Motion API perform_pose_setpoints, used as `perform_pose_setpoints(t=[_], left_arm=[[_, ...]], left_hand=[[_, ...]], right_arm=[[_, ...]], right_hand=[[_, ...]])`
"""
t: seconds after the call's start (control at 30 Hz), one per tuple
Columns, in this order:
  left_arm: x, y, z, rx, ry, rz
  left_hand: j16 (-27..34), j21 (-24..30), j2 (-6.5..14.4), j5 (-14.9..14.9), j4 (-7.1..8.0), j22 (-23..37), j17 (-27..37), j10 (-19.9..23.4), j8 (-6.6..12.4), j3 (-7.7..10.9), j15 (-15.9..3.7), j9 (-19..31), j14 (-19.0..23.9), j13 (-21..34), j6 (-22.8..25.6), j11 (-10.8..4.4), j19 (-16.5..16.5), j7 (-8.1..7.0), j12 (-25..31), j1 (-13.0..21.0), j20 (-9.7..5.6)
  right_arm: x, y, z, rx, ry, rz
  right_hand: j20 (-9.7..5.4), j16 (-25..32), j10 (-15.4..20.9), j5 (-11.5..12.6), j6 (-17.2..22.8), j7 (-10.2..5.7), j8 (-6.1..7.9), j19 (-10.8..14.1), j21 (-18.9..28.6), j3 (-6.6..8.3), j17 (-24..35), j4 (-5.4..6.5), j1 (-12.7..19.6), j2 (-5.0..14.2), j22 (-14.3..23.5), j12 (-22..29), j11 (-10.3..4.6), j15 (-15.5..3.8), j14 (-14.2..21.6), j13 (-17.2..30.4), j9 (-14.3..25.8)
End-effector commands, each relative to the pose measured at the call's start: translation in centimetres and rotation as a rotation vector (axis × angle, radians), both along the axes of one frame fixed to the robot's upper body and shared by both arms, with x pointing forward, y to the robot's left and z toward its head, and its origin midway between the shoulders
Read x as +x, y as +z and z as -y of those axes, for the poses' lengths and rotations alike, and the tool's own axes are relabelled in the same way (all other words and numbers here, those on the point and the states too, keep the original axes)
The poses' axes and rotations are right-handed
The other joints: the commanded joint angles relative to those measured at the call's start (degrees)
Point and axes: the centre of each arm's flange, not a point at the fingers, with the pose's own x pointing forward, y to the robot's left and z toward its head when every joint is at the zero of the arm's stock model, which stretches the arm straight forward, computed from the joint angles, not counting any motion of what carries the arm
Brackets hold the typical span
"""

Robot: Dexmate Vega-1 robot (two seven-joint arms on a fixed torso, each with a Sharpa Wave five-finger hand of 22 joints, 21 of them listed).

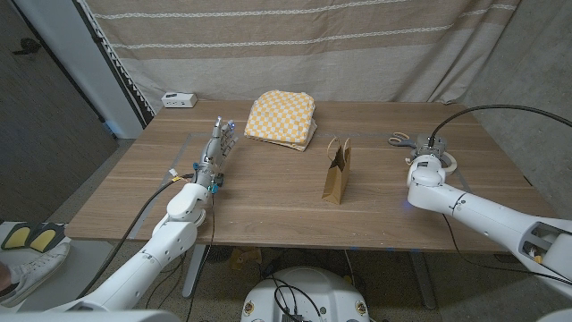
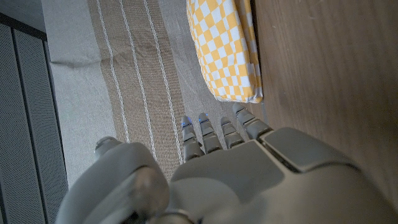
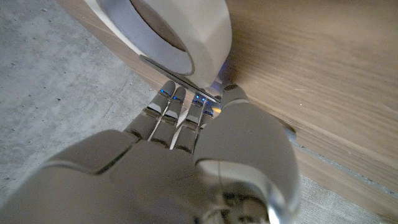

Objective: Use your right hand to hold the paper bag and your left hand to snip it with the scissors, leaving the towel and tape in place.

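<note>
The brown paper bag point(image 1: 337, 172) stands upright in the middle of the table. The yellow checkered towel point(image 1: 281, 116) point(image 2: 227, 50) lies folded at the back centre. Grey-handled scissors point(image 1: 399, 139) lie at the back right, just left of my right hand point(image 1: 431, 163) point(image 3: 205, 155). In the right wrist view that hand's straight fingertips point(image 3: 180, 102) reach the white tape roll point(image 3: 180, 31) and a thin metal strip under it, holding nothing. My left hand point(image 1: 213, 154) point(image 2: 249, 180) is at the table's left, fingers point(image 2: 217, 130) straight and pointing toward the towel, empty.
A small white box point(image 1: 179, 99) sits at the table's back left corner. A striped curtain point(image 1: 295, 36) hangs behind the table. Bare wood lies between the bag and each hand. A shoe point(image 1: 36, 259) is on the floor at the lower left.
</note>
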Motion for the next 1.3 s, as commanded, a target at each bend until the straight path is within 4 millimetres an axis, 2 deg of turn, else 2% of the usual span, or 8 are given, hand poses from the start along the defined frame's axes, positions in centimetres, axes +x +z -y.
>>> perform_pose_setpoints(t=[0.03,0.27,0.3,0.5,0.93,1.03,1.07,1.3], left_arm=[[-0.2,-0.1,0.1,0.002,0.004,-0.003],[-0.3,-0.2,0.1,-0.003,0.005,-0.005],[-0.3,-0.2,0.1,-0.003,0.006,-0.005],[-0.3,-0.5,0.1,-0.007,0.004,-0.008],[-0.4,-0.6,0.3,-0.008,0.002,-0.01],[-0.4,-0.6,0.4,-0.007,0.0,-0.012],[-0.4,-0.6,0.4,-0.006,0.0,-0.012],[-0.6,-0.4,0.6,-0.011,-0.009,0.002]], left_hand=[[0.32,0.18,0.37,-0.32,0.23,0.17,0.18,0.72,0.17,-0.2,-7.73,0.24,0.67,0.04,0.63,0.09,-0.09,0.23,0.23,0.11,-6.81],[0.3,0.18,0.39,-0.36,0.26,0.17,0.19,0.83,0.19,-0.22,-7.73,0.24,0.67,0.05,0.78,0.13,-0.09,0.28,0.26,0.06,-6.84],[0.3,0.18,0.39,-0.37,0.27,0.17,0.19,0.89,0.21,-0.22,-7.72,0.24,0.68,0.05,0.82,0.1,-0.1,0.27,0.29,0.06,-6.81],[0.3,0.19,0.4,-0.39,0.29,0.17,0.19,0.91,0.18,-0.23,-7.68,0.24,0.71,0.05,0.81,0.1,-0.06,0.23,0.29,0.02,-6.86],[0.32,0.22,0.44,-0.46,0.37,0.18,0.2,1.05,0.12,-0.28,-7.72,0.24,0.82,0.05,0.81,0.0,0.0,0.31,0.33,-0.11,-6.91],[0.31,0.22,0.45,-0.47,0.39,0.18,0.2,1.04,0.11,-0.28,-7.7,0.24,0.81,0.05,0.8,0.07,0.02,0.33,0.32,-0.13,-6.93],[0.31,0.22,0.45,-0.48,0.4,0.18,0.2,1.03,0.11,-0.28,-7.71,0.24,0.81,0.05,0.82,0.07,0.02,0.33,0.32,-0.14,-6.93],[0.32,0.22,0.49,-0.52,0.46,0.18,0.21,1.15,0.13,-0.3,-7.72,0.24,0.86,0.05,0.96,0.09,0.01,0.36,0.35,-0.23,-6.91]], right_arm=[[0.7,-1.1,-0.1,0.003,0.012,0.019],[0.6,-1.1,0.0,-0.004,0.014,0.052],[0.6,-1.1,0.0,-0.001,0.011,0.054],[0.4,-1.1,0.0,-0.008,0.016,0.086],[-0.1,-0.9,0.2,-0.001,0.037,0.153],[-0.4,-0.7,0.3,0.022,0.045,0.179],[-0.5,-0.6,0.3,0.026,0.049,0.19],[-1.3,0.4,0.1,0.057,0.058,0.265]], right_hand=[[-4.15,0.85,2.41,-0.31,2.62,-0.52,0.73,1.36,0.53,-0.35,0.38,-0.16,0.04,-0.41,0.35,0.73,-0.79,-8.83,2.1,0.07,0.31],[-5.1,2.01,5.99,-0.66,6.02,-1.81,1.33,2.3,1.04,-0.25,0.87,-0.22,0.36,-0.11,0.59,1.7,-2.17,-9.74,4.95,0.16,0.36],[-5.34,2.3,6.85,-0.76,6.79,-2.11,1.49,2.54,1.2,-0.21,0.99,-0.24,0.47,-0.07,0.66,1.95,-2.94,-9.85,5.59,0.18,0.37],[-6.15,3.68,10.26,-1.35,9.97,-2.86,2.04,3.28,1.84,-0.04,1.61,0.06,0.48,0.34,0.98,2.98,-3.46,-9.98,8.18,0.34,0.45],[-8.68,8.0,20.98,-3.61,18.8,-4.42,3.03,5.13,4.73,3.02,3.37,-0.08,3.92,1.3,2.28,6.58,-7.07,-10.79,15.31,1.05,0.79],[-8.84,8.93,22.83,-4.36,20.35,-4.86,3.07,5.33,5.52,3.85,3.71,0.01,4.79,1.41,2.65,7.27,-7.33,-10.91,16.72,1.3,0.93],[-8.83,9.49,23.57,-4.68,21.2,-4.93,3.15,5.39,5.89,4.27,3.9,0.03,5.24,1.4,2.83,7.58,-6.45,-10.94,17.7,1.4,1.0],[-8.48,10.87,25.16,-5.65,24.66,-5.08,3.64,5.93,7.43,5.46,4.41,0.01,6.65,1.36,3.55,8.26,-6.19,-11.05,20.03,1.76,1.15]])
